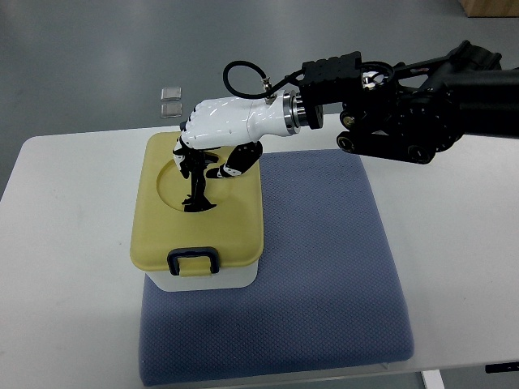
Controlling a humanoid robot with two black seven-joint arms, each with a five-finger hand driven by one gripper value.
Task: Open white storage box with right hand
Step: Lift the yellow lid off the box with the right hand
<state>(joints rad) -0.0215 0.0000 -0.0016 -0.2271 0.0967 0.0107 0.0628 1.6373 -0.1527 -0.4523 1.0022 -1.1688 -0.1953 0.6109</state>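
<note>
The right hand [212,138] hovers with curled fingers [195,174] empty over the box's [203,279] stiff yellow lid [235,219]; the clasp [192,261] looks the likely hold.

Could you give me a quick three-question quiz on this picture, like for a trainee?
1. True or false: the yellow lid is off the white storage box.
2. Which hand is over the lid: A) left, B) right, C) both?
3. Fill in: the box stands on a blue ____ on the white table.

Key: 1. False; the lid sits on the box, its dark latch at the near edge. 2. B; the right hand comes in from the right, fingers pointing down at the lid. 3. mat.
</note>
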